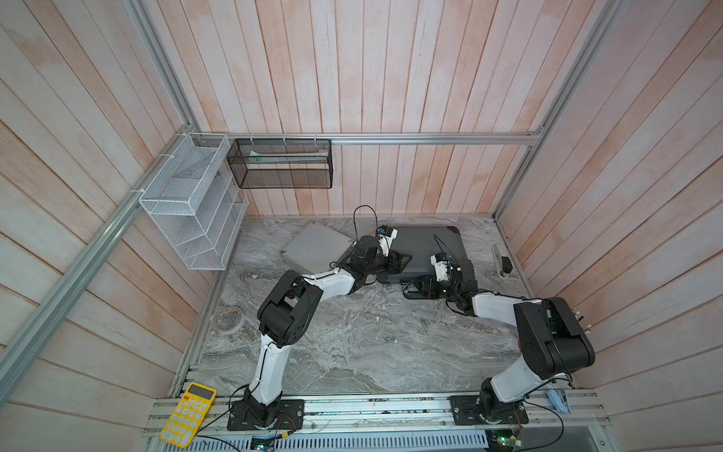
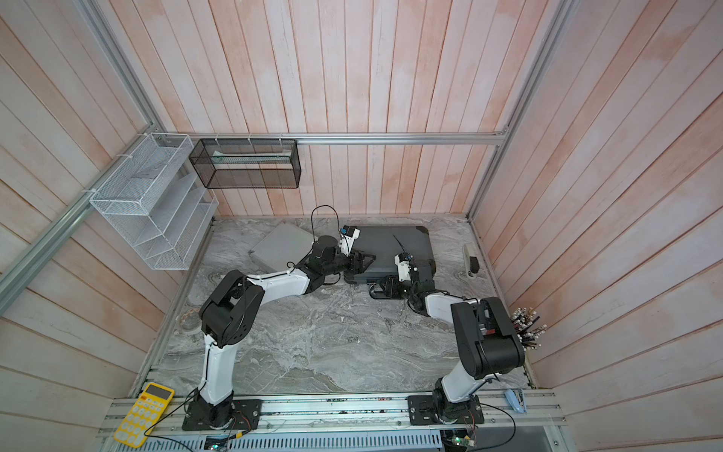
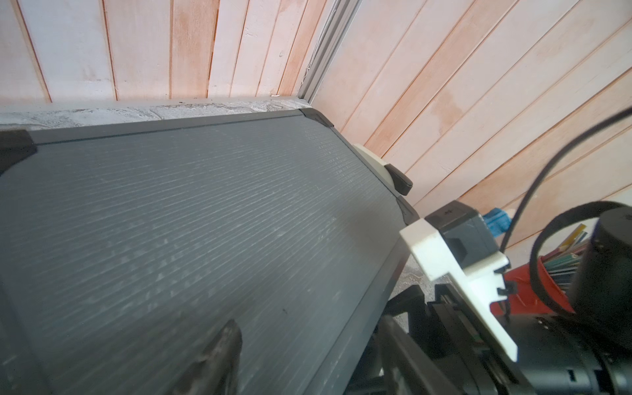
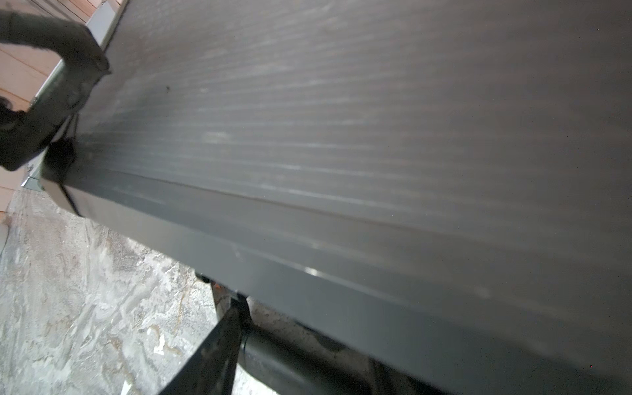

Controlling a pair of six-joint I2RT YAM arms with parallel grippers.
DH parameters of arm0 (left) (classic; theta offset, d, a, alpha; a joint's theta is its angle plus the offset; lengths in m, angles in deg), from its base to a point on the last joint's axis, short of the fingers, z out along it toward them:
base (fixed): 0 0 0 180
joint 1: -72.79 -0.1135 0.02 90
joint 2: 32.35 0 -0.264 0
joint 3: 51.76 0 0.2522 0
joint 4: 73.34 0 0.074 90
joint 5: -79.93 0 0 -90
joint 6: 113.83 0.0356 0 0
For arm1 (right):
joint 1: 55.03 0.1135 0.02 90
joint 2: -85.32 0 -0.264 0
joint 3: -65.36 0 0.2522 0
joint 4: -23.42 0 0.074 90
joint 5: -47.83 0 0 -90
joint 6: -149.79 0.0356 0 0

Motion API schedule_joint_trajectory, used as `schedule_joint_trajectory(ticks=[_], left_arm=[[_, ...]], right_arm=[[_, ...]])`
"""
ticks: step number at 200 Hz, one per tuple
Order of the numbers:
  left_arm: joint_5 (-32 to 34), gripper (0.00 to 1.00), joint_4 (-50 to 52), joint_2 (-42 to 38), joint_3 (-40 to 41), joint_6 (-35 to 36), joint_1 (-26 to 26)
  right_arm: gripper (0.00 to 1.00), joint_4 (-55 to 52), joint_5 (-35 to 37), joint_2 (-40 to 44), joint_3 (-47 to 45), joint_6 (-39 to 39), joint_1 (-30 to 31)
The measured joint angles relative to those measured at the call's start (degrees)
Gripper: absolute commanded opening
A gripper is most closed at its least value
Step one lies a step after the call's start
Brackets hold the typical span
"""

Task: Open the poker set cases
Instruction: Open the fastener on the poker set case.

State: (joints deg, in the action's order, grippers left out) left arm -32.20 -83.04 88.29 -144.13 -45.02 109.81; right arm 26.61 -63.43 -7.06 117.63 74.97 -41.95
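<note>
The larger dark grey poker set case (image 1: 430, 242) (image 2: 395, 242) lies shut at the back of the marble table. The smaller ribbed silver case (image 1: 313, 250) (image 2: 279, 246) lies shut to its left, partly behind my left arm. My left gripper (image 1: 401, 262) (image 3: 309, 321) is open at the dark case's front-left corner. One of its fingers (image 3: 222, 352) rests on the lid (image 3: 205, 222) and the other stands beyond the front edge. My right gripper (image 1: 420, 289) is at the case's black handle (image 4: 290, 362). Only one of its fingers (image 4: 212, 352) shows, set wide and beside the handle's end.
A white wire rack (image 1: 191, 203) and a black mesh basket (image 1: 279, 164) hang on the back walls. A tape roll (image 1: 230, 319) lies at the left, a white-and-black device (image 1: 502, 260) at the right wall, a yellow calculator (image 1: 187, 415) on the front rail, and a pen cup (image 2: 526, 326) behind my right arm.
</note>
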Motion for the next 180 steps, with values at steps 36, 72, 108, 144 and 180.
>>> schedule_joint_trajectory(ticks=[36, 72, 108, 144, 180], left_arm=[[0.0, 0.66, -0.2, 0.0, 0.09, -0.02, 0.0], [-0.07, 0.66, -0.57, 0.0, 0.24, -0.07, -0.04], [-0.09, 0.66, -0.96, 0.0, 0.42, -0.07, -0.07], [-0.09, 0.66, -1.07, 0.0, 0.48, -0.07, -0.07], [-0.11, 0.66, -1.6, 0.0, 0.74, -0.07, -0.07]], right_arm=[[0.57, -0.55, 1.38, 0.39, 0.0, -0.72, 0.57], [0.56, -1.6, 1.75, 1.73, -0.04, -1.6, 1.29], [0.55, -1.57, 1.79, 2.19, -0.24, -1.9, 1.29], [0.54, -1.57, 1.92, 2.23, -0.33, -2.03, 1.29], [0.54, -1.62, 1.07, 4.13, -1.42, -2.58, 1.64]])
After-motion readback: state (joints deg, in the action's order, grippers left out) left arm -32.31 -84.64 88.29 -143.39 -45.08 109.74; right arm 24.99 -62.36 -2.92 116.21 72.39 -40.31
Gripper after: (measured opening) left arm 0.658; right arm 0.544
